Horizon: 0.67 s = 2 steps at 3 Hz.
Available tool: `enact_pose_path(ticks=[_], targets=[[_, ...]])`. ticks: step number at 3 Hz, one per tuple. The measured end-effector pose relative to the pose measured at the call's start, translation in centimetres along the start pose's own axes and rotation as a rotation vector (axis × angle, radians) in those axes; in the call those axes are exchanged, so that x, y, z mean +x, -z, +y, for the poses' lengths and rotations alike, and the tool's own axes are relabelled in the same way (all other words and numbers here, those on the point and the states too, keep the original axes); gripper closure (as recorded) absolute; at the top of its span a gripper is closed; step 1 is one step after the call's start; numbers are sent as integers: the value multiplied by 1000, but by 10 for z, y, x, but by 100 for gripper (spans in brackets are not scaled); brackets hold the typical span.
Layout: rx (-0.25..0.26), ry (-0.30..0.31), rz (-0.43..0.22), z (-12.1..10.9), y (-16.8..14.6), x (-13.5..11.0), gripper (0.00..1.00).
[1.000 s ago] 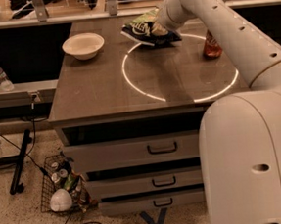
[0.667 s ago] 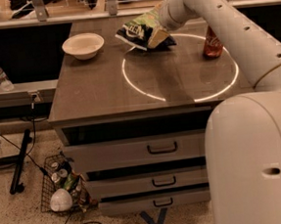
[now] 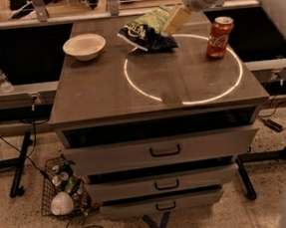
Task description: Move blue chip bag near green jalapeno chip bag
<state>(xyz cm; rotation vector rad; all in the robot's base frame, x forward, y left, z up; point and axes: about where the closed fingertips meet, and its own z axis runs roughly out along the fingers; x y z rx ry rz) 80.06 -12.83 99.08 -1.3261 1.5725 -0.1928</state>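
Note:
The blue chip bag (image 3: 143, 36) lies crinkled on the back of the table, on the far edge of the lit ring. The green jalapeno chip bag (image 3: 153, 18) lies just behind it, touching or overlapping it, and is partly hidden by it. My gripper (image 3: 174, 22) hangs from the white arm at the top right. It is at the right end of the blue bag, over the spot where the two bags meet.
A white bowl (image 3: 84, 45) stands at the back left of the table (image 3: 106, 96). A red soda can (image 3: 219, 37) stands upright at the back right. Drawers are under the table's front edge. A wire basket of clutter (image 3: 65, 193) sits on the floor at the left.
The blue bag has shifted slightly left and now rests lower against the green bag. The arm has drawn up toward the top right.

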Motion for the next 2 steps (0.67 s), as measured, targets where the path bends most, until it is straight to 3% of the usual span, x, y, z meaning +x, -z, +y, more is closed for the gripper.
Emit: enact_pose_path(ticks=[1,2], targets=[[101,-44,-60,-13,87,-20,0],[117,-53,-54,-16,101,-14,0]])
